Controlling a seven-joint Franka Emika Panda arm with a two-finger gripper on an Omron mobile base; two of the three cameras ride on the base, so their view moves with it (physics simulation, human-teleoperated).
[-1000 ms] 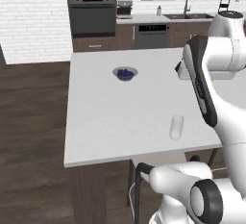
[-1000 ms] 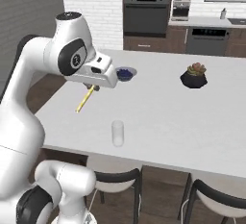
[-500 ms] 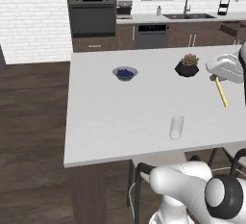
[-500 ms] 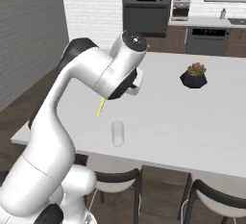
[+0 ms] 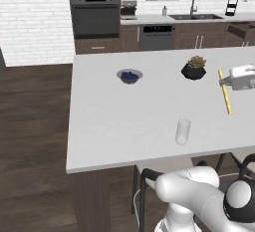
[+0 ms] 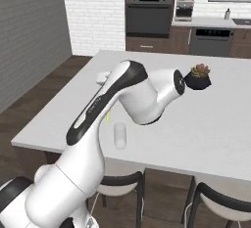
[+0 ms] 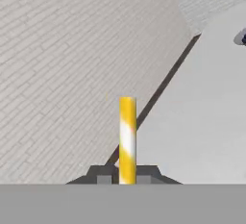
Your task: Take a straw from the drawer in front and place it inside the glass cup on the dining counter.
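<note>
Gripper (image 5: 225, 81): closed narrow on the yellow straw (image 5: 225, 92), carried in the air above the right part of the white dining counter (image 5: 114, 121); long axis near upright in the left base view, upper end a little past the fingers, lower end tilted slightly right. Hand view: straw (image 7: 127, 139) rises straight from between the finger tips, with a brick wall beyond it. Glass cup (image 5: 183, 131): upright near the counter's front edge, apart from the straw; farther back stand a grey bowl of berries (image 5: 129, 75) and a potted plant (image 5: 193, 68); in the right base view the arm covers all but a sliver of straw (image 6: 108, 117) just left of the cup (image 6: 119, 135).

Kitchen, wall oven (image 5: 95, 20), sink (image 5: 195, 16), island counter (image 5: 114, 121)
</note>
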